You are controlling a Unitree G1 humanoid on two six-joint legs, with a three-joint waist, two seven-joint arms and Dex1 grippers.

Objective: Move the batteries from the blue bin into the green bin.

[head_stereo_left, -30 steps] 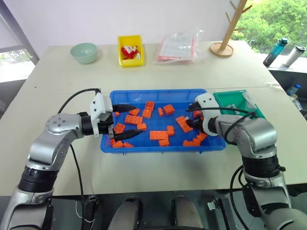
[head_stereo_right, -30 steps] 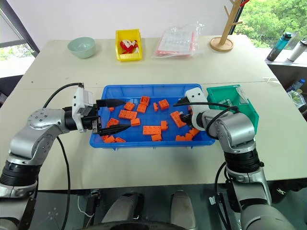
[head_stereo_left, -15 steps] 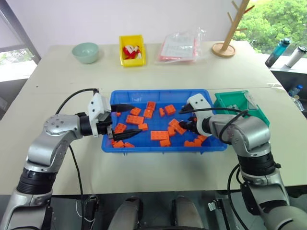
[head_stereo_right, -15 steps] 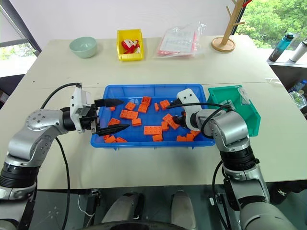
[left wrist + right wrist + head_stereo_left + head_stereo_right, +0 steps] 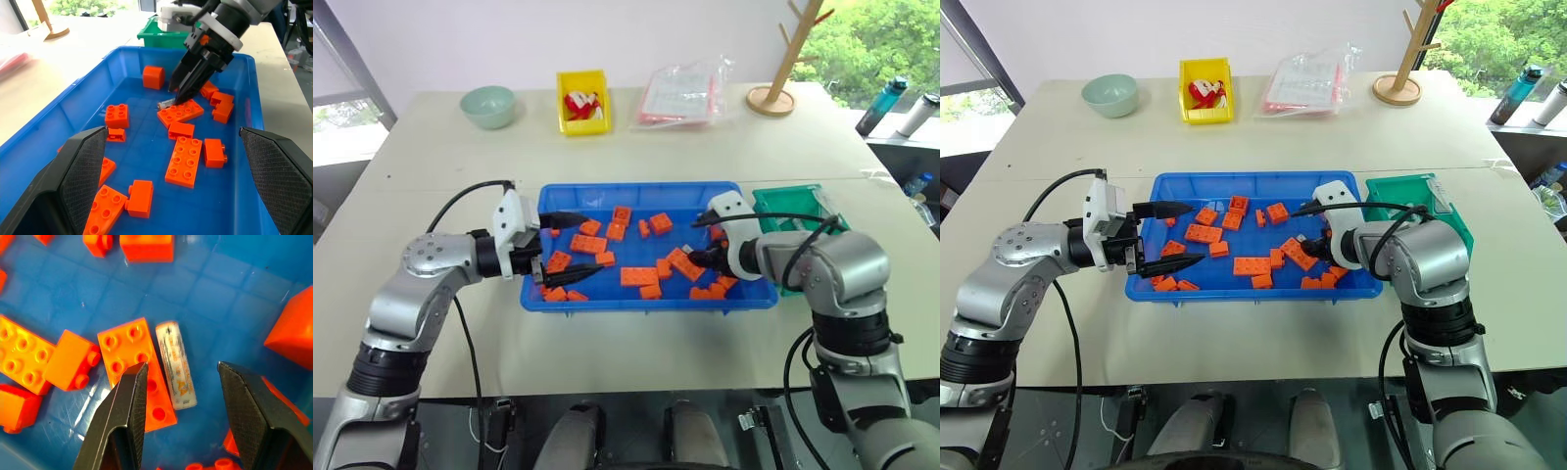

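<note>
Hovering over the large shallow blue plastic bin (image 5: 646, 299), the right gripper (image 5: 183, 396) has its two black fingers spread, empty, with a small silver cylindrical battery (image 5: 176, 364) lying between their tips, touching an orange plastic building block (image 5: 137, 367). The left gripper (image 5: 171, 181) is also spread and empty, orange blocks before it. Behind the right arm, the deep teal-green plastic bin (image 5: 803, 208) is partly hidden, its contents unclear.
</note>
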